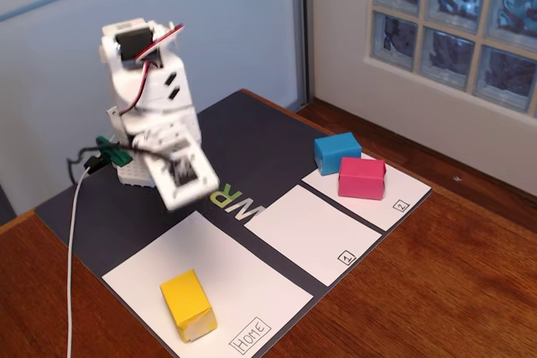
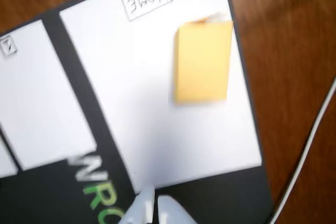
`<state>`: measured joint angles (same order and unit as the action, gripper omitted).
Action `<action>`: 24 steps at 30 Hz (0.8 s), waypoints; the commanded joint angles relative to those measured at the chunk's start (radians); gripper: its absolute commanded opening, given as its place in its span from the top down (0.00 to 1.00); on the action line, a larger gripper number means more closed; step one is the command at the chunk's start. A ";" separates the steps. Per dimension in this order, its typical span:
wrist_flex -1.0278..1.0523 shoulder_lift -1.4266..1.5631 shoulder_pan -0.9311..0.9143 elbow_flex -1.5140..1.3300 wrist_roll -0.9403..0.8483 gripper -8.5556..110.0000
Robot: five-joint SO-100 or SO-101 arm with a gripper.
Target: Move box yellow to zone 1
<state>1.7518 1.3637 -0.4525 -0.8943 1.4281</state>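
The yellow box (image 1: 189, 303) (image 2: 203, 62) lies on the large white panel lettered HOME (image 1: 220, 267) (image 2: 157, 108), near its front corner in the fixed view. Zone 1 (image 1: 310, 232) (image 2: 37, 93), a white panel with a small boxed 1, lies bare beside HOME across a dark strip. My gripper (image 1: 186, 190) (image 2: 156, 207) hangs blurred above the dark mat behind HOME, well short of the box. Its white fingers lie almost together with nothing between them.
A blue block (image 1: 337, 153) and a pink block (image 1: 362, 178) sit on the panel marked 2 (image 1: 398, 199) at the right of the mat. A white cable (image 1: 71, 249) (image 2: 304, 150) runs over the wooden table to the arm's base.
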 commanded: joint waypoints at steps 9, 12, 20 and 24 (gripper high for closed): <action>0.075 -0.252 -0.074 0.227 -0.172 0.93; 0.075 -0.293 -0.075 0.227 -0.201 0.93; -0.015 -0.362 -0.055 0.227 -0.206 0.93; -0.091 -0.393 -0.044 0.227 -0.212 0.93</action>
<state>1.6997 0.9664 -0.5108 -0.7087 1.2257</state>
